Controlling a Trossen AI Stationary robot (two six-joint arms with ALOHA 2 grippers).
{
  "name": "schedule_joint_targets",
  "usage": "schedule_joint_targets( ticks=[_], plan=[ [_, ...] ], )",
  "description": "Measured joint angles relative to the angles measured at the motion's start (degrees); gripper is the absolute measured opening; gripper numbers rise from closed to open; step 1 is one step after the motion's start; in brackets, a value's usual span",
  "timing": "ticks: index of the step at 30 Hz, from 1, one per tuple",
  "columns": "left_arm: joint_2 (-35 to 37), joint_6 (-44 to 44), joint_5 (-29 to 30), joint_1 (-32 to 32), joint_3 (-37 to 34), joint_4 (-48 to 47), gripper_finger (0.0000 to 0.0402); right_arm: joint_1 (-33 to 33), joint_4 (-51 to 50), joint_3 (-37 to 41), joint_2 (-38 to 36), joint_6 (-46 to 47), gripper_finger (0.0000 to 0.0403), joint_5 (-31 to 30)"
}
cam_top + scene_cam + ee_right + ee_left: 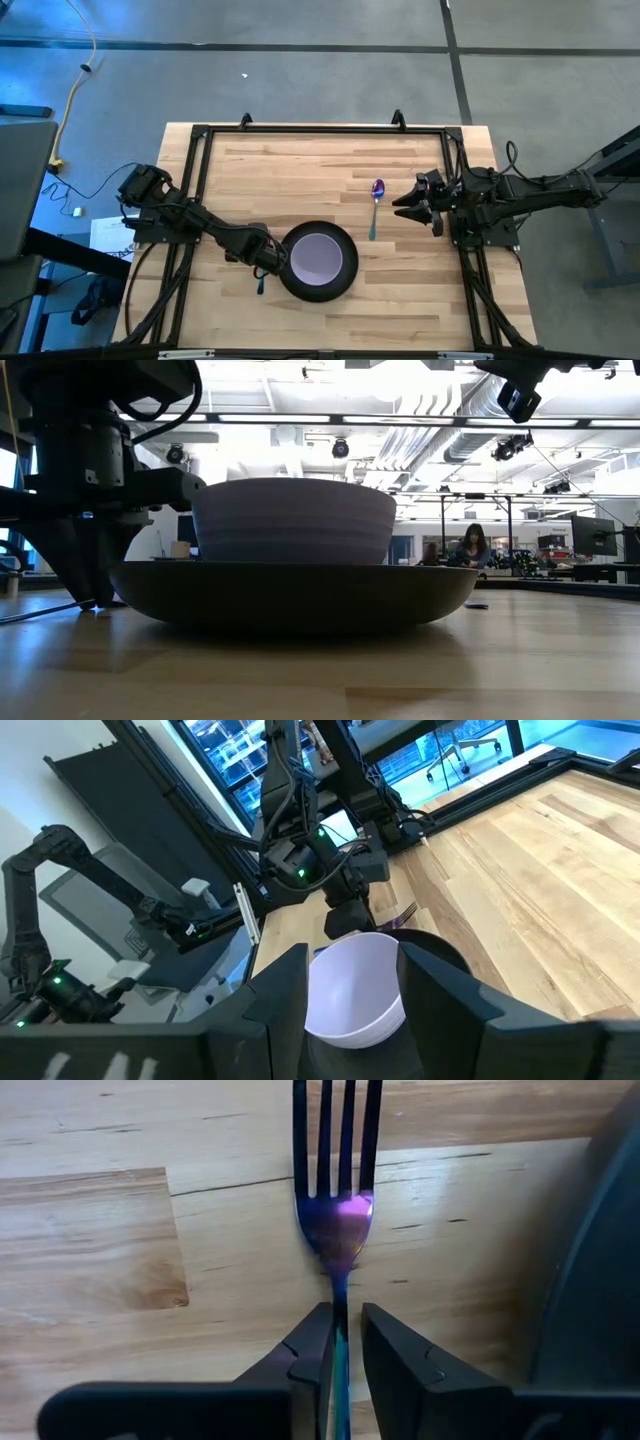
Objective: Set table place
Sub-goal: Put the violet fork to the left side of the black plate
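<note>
In the high view the left end effector [262, 262] is covering most of the fork [261, 286], leaving only a dark sliver showing beside the plate [318, 291]. In the left wrist view the fork's [339, 1230] tine tips are running off the picture's edge, and its handle is disappearing between the fingers [312, 1355]. In the low view the plate's [295, 596] rim is hiding the bowl's [293, 521] base. In the right wrist view the fingers [285, 990] are masking the bowl's [355, 985] sides. The spoon [376, 205] is too small for detail.
</note>
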State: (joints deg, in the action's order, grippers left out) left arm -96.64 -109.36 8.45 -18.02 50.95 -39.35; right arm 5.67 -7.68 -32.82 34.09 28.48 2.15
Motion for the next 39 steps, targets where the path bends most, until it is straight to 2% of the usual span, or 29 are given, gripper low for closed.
schedule_joint_targets(
  ticks=[39],
  plan=[
    [0.0,0.0,1.1,0.0,1.6,-2.5,0.0047,0.0,0.0,-0.1,0.0,0.2,0.0147,0.0]
  ],
)
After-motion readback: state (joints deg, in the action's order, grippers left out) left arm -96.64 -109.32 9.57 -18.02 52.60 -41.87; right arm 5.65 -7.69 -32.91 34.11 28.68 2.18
